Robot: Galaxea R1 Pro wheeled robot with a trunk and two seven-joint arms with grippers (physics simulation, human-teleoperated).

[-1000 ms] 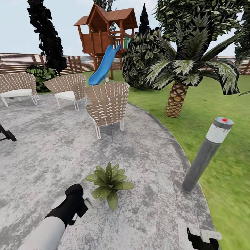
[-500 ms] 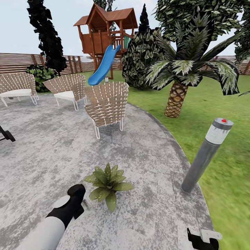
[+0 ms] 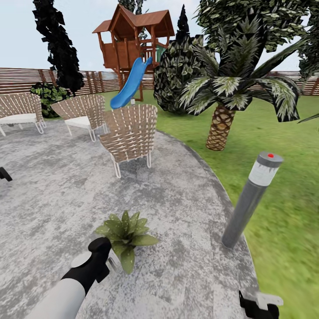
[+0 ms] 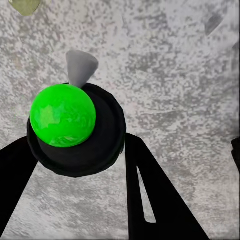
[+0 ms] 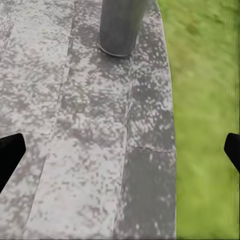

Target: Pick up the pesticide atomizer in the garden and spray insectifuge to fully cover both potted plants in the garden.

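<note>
Setting: outdoor garden, round mottled grey stone patio [image 3: 177, 186] bordered by lawn [image 3: 283, 177], slatted fence at the back, three wicker chairs [image 3: 128, 135] at the patio's far side, play tower with blue slide [image 3: 128, 86], palm [image 3: 221, 128] on the grass. Grey bollard lamp [image 3: 248, 204] stands at the patio edge; its base also shows in the right wrist view [image 5: 120, 25]. One potted plant [image 3: 126, 232] sits on the stone just beside the left gripper [image 3: 110, 261]. Left wrist view: fingers [image 4: 155, 195] clamped on the pesticide atomizer [image 4: 75, 132], seen top-down as a round black body with a bright green cap and a grey cone nozzle [image 4: 80, 67] aimed out over bare stone; one pale leaf tip [image 4: 25, 6] sits at the frame corner. Right gripper [image 5: 120, 150]: fingertips wide apart, nothing between them, hanging over the patio edge where stone meets grass. Judgement: spraying step on the first plant, alignment not good. Nozzle appears to point beside the rosette, not at it. Suggested: swing the wrist until leaves sit ahead of the cone, hold the bottle level, sweep slowly across all leaves. Second plant's location cannot be told.
</note>
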